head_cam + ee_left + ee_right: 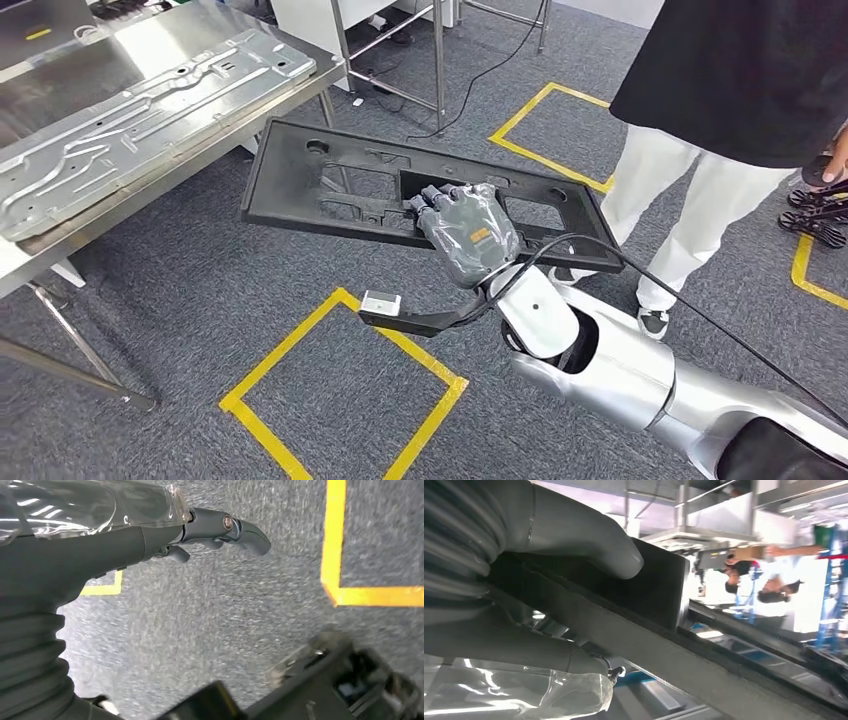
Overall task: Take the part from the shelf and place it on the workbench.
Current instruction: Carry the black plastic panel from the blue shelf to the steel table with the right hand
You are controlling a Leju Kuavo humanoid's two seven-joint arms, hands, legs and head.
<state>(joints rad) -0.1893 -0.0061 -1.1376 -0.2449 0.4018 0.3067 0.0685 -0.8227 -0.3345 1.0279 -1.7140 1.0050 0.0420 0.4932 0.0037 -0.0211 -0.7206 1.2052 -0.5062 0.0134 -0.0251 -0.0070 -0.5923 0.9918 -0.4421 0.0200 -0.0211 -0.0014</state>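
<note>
From the head view I have the right hand clamped on the black part, a long flat moulded panel with cut-outs, fingers hooked over the edge of a central opening. The panel hangs in the air over the grey carpet, just off the corner of the workbench, not touching it. Its long axis runs across my view from upper left to lower right, the left end nearest the bench leg and the right end toward the person in white trousers. It lies nearly flat, broad face up, tilted slightly. A silver stamped metal sheet already lies on the bench top. I judge I am mid-carry: the part is off the shelf and not yet set down. Next I would need to lift it above bench height, swing it left over the top, and lower it flat without striking the table edge

In the left wrist view the left hand holds nothing, its fingers loosely curled over carpet and yellow floor tape

In the right wrist view the thick thumb presses one face of the black panel and the fingers wrap the other side, so the grip looks firm
</note>
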